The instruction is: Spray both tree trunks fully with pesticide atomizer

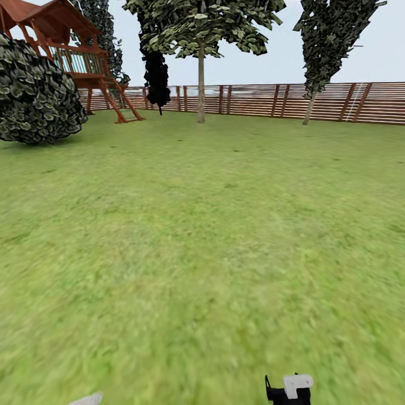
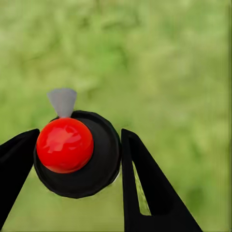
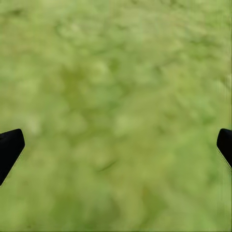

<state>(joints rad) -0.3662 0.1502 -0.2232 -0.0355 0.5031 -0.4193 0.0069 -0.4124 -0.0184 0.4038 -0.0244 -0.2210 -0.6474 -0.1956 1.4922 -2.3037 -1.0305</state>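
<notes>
Left pincer (image 2: 77,159) pinching the pesticide atomizer (image 2: 77,154) above the lawn (image 1: 202,253), right pincer (image 3: 116,150) spread wide, trees (image 1: 201,84) far off by the fence (image 1: 253,101); could slip out on the bumpy ride there.

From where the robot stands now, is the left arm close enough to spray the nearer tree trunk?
Probably not. The left gripper is shut on the pesticide atomizer, but the tree trunk stands far across open lawn by the fence. Nothing blocks the way; the robot likely must drive closer.
</notes>
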